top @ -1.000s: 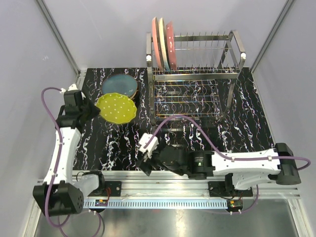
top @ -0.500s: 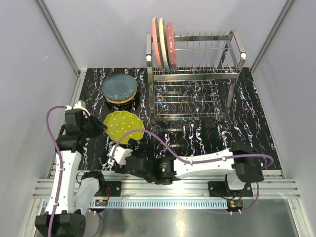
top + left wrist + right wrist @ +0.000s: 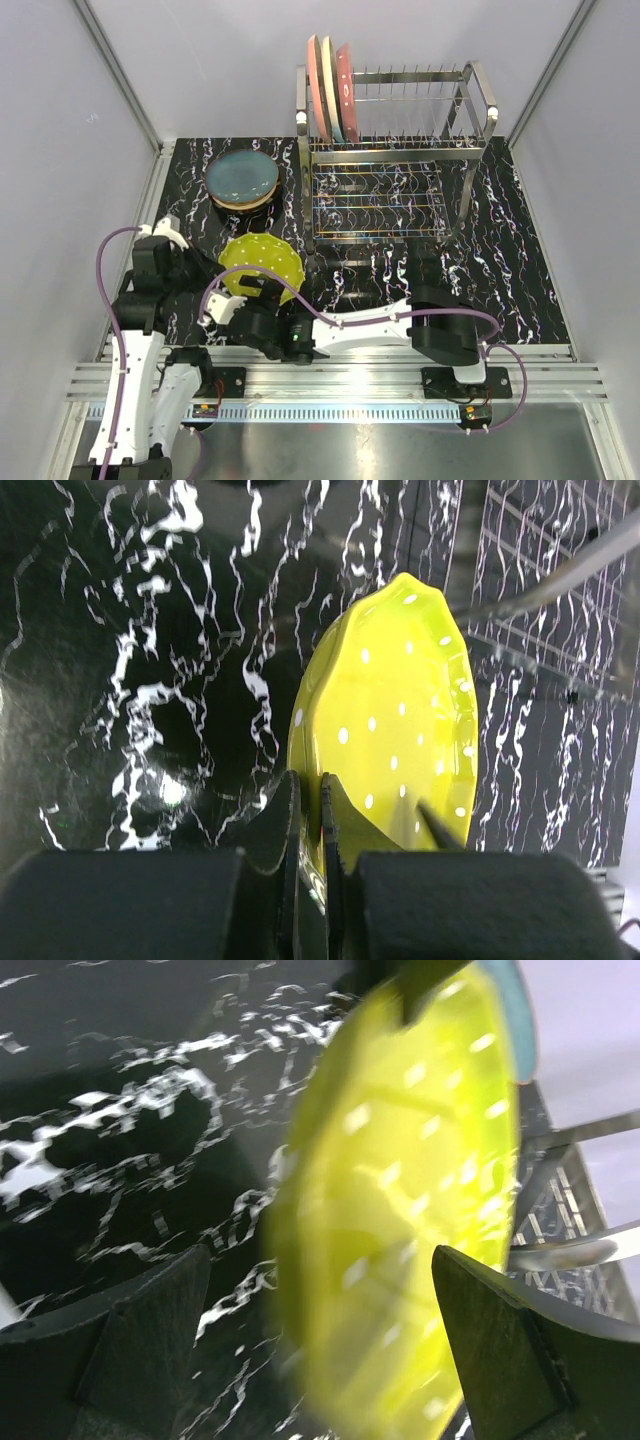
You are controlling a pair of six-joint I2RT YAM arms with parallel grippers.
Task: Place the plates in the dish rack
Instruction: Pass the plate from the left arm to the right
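Left gripper (image 3: 310, 805) is pinched tight on the rim of the dotted green plate (image 3: 395, 695), one finger on each face. The plate is held up on edge and tilted. Can't tell whether its far rim touches the table (image 3: 500, 250).

In the top view the plate sits over the front-left part of the table, near the rack (image 3: 400, 150) but apart from its near-left corner.

Right gripper (image 3: 320, 1260) is spread wide, with its fingers (image 3: 130, 1340) on either side of the plate's lower edge. It is not clamped. That wrist view is blurred, so can't tell if either finger touches the plate.

Right arm (image 3: 380, 325) reaches across the front of the table to the left side, ending just in front of the plate.

The rack stands at the back right. Three plates (image 3: 330, 88) stand on edge in the tines at its left end.

A stack of plates (image 3: 242, 178) lies flat at the back left, just beside the rack, behind the held plate and apart from it. The top one is teal, with an orange rim showing under it.
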